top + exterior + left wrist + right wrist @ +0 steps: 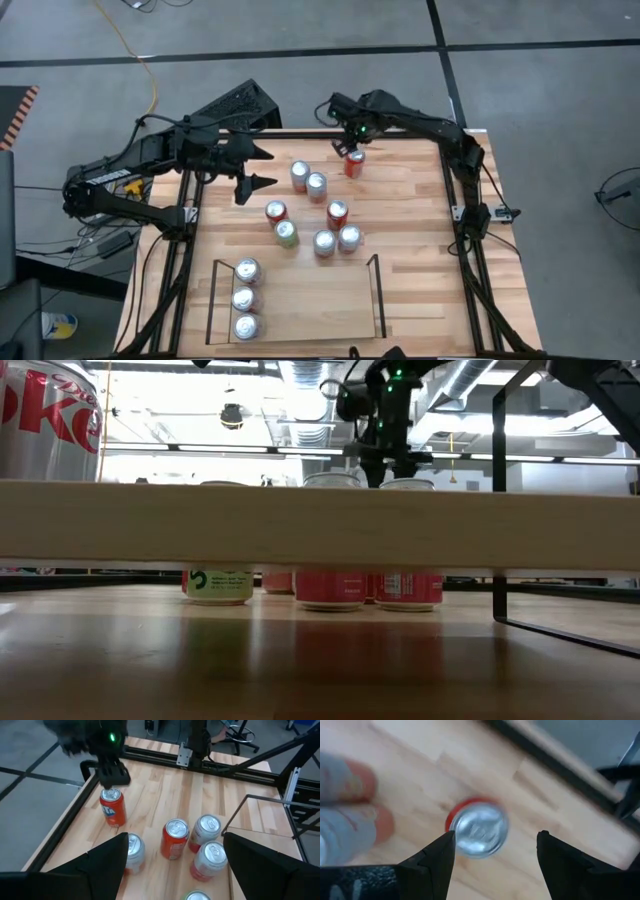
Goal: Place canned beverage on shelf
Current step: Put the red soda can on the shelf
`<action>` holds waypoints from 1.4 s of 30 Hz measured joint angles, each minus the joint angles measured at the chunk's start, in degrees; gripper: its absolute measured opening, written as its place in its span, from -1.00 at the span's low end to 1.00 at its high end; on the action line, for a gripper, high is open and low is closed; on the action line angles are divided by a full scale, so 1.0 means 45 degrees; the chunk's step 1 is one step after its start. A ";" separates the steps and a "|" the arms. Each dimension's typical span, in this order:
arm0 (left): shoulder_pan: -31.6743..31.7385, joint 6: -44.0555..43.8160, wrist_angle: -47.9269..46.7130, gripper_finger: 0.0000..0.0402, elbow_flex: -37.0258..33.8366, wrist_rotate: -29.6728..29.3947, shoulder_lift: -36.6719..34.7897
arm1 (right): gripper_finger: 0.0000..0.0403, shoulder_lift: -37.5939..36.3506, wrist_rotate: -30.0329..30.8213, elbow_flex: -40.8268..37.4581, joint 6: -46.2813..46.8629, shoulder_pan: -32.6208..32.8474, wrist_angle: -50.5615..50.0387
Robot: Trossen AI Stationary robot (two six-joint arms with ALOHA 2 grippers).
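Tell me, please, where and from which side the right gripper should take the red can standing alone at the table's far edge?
From straight above, fingers closing on opposite sides of its round wall near the rim. The red can stands upright and apart from the others, and the right gripper hangs open above it.
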 joint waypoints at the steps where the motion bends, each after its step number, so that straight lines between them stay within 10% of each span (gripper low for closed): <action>1: 0.0005 0.0000 -0.0021 0.54 0.0000 0.0021 0.0000 | 0.29 0.0000 -0.0015 -0.0283 0.0095 0.0052 0.0009; 42: 0.0005 0.0638 -0.0336 0.54 0.0000 0.0348 -0.0005 | 0.29 -0.0062 -0.0720 -0.1083 -0.0091 0.0839 -0.0139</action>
